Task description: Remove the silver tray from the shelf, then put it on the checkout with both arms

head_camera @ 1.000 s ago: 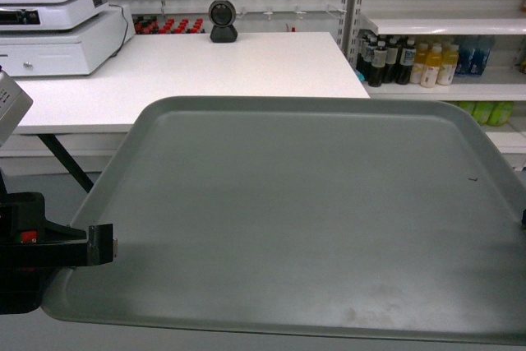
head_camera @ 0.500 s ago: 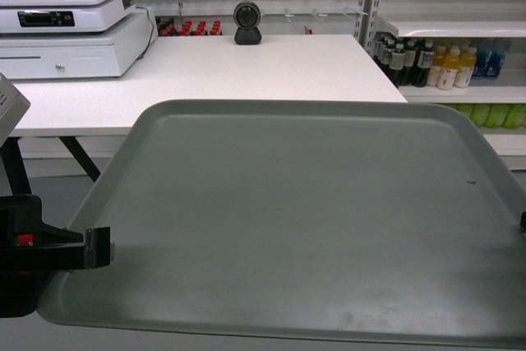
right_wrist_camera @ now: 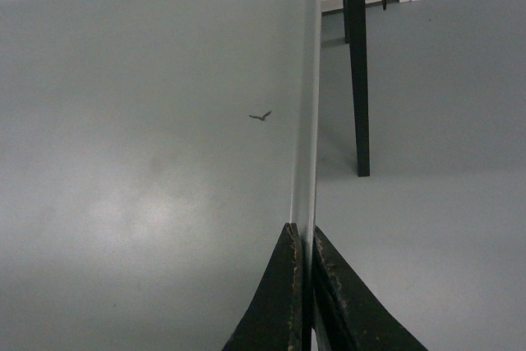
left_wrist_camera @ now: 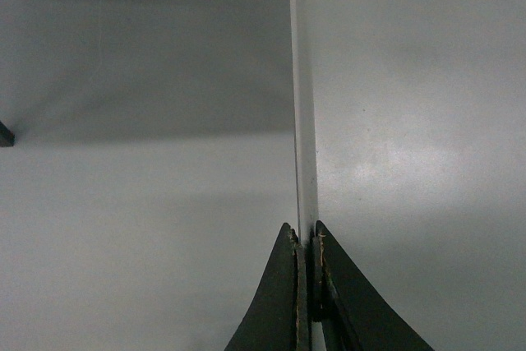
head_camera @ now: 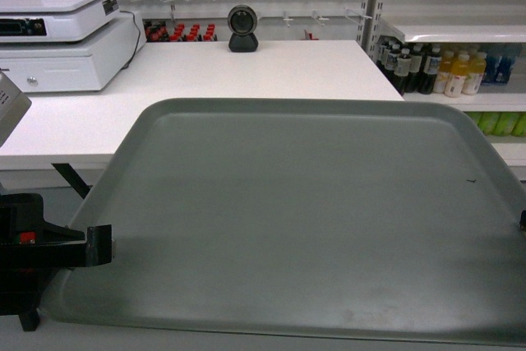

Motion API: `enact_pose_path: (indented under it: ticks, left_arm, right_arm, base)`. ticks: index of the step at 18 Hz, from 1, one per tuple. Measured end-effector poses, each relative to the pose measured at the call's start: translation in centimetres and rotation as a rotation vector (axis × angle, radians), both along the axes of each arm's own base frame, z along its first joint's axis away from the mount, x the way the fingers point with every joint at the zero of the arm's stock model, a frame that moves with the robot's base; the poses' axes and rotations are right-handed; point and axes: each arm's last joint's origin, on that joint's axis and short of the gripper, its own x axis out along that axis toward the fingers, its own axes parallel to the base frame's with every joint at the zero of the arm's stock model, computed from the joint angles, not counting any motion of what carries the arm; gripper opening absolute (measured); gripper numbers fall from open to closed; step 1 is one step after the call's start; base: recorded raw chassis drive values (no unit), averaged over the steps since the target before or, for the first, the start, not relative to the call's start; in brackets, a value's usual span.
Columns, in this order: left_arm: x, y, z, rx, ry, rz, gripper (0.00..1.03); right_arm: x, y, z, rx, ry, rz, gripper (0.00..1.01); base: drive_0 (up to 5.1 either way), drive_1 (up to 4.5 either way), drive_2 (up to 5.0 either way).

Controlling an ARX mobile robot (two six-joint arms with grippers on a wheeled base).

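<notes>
My left gripper (left_wrist_camera: 306,240) is pinched on the left rim of the silver tray (head_camera: 312,219), jaws narrowed to the thickness of the lip. My right gripper (right_wrist_camera: 302,236) clamps the opposite rim the same way, just near the tiny dark speck (right_wrist_camera: 260,116). The tray hangs in the air between my two arms, off the shelf (head_camera: 460,32), its far edge overlapping the near edge of the checkout (head_camera: 246,71) in the head view.

As I judge it, the step in hand is carrying it over the counter and setting it down. To do that well I should move both arms together at one pace, keep the rims level so neither grip twists, clear the counter's front edge before lowering, and land short of the cash register (head_camera: 66,39) and the scanner (head_camera: 242,26).

The tray lies flat, face up. Its long axis seems to run left to right across me, from one gripper to the other, short sides held, long far edge facing the checkout.
</notes>
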Motion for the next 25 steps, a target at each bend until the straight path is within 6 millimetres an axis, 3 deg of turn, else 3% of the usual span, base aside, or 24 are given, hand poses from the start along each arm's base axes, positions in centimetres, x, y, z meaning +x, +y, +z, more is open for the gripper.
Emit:
enact_pose_path:
  ticks: [25]
  left_arm:
    - [0.02,0.0,0.02,-0.001,-0.003,0.0,0.02]
  right_arm:
    - [0.03,0.0,0.0,0.0,-0.002,0.0,0.03]
  base:
    - [0.0,4.22,-4.3]
